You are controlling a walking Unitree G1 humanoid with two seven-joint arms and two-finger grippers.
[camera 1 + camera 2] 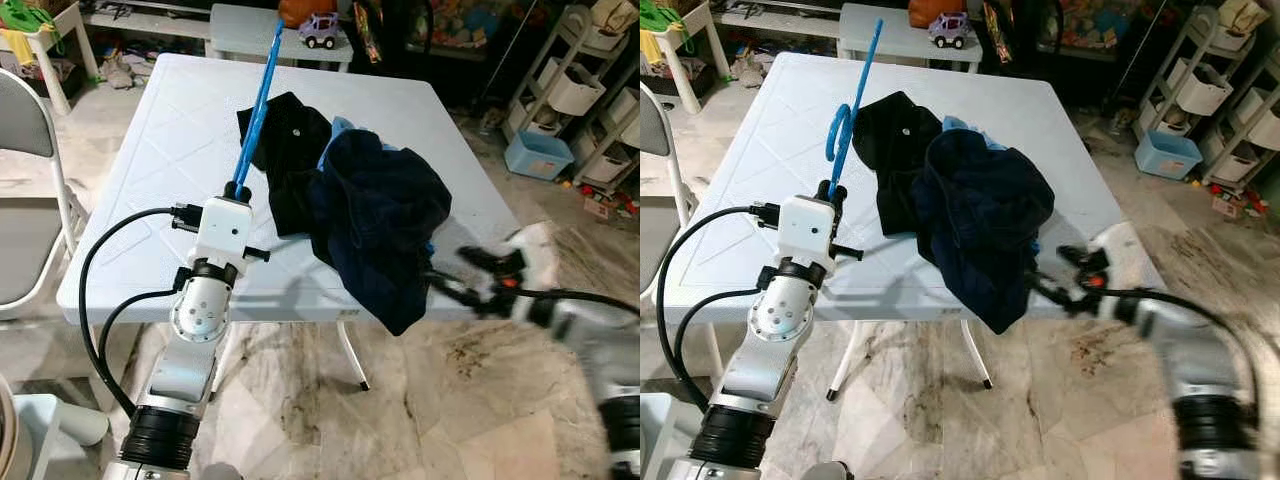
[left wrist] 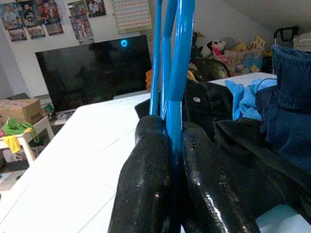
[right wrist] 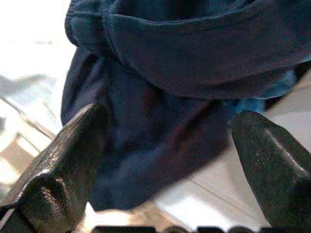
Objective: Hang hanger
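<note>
Hanger: bright blue
Table: white
Near garment: dark navy
Far garment: black
Cloth beneath: light blue
Bin, far right: pale blue

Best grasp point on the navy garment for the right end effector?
Take the navy garment by the fold drooping over the table edge nearest the robot, approaching from the front-right. That flap hangs free of the tabletop, and the open right end effector already faces it.

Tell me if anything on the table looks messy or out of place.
Yes. The dark clothes lie in a crumpled heap, with one navy piece drooping over the table edge near the open right gripper. The left gripper is shut on the blue hanger, which carries no garment.
</note>
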